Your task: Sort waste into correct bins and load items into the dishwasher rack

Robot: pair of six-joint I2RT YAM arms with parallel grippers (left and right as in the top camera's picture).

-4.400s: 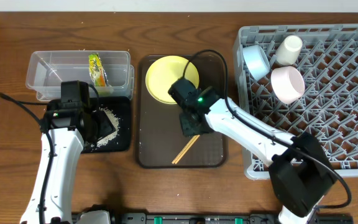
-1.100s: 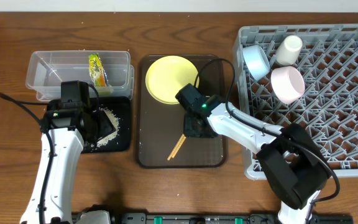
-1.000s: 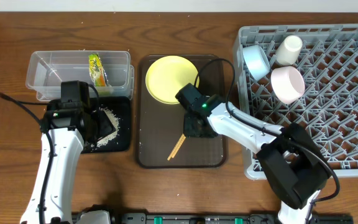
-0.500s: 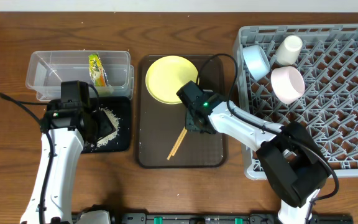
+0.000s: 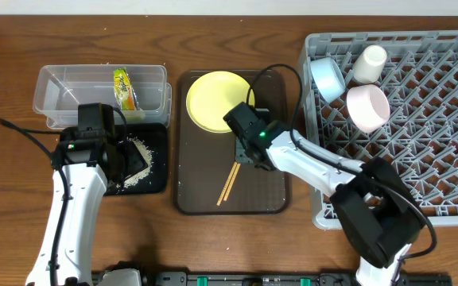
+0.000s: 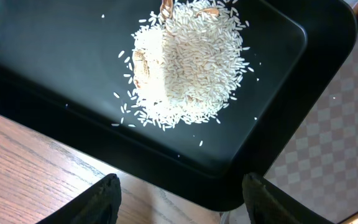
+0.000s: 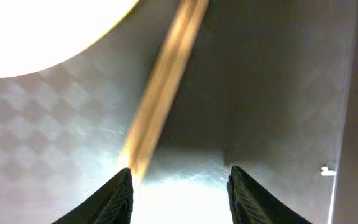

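the dishwasher rack (image 5: 420, 159) stands just right of the brown serving tray (image 5: 193, 171) and already carries the blue bowl (image 5: 327, 78), the pink bowl (image 5: 367, 107) and the white cup (image 5: 370, 63). left of the serving tray sit the clear tub (image 5: 78, 87), with the snack wrapper (image 5: 124, 89) in it, and the black tray (image 5: 157, 179), with the rice (image 6: 185, 68) heaped inside. so the waste looks sorted.

on the serving tray the yellow plate (image 5: 213, 99) fills the far end and the chopsticks (image 5: 230, 183) lie slanted in the middle. my right gripper (image 7: 179, 186) hangs low over their upper end, fingers part open, the sticks just beside one fingertip and not pinched. i judge this is the chopstick pick: next i need to centre over them, settle down and close. my left gripper (image 6: 179, 193) hovers over the black tray, fingers wide, empty.
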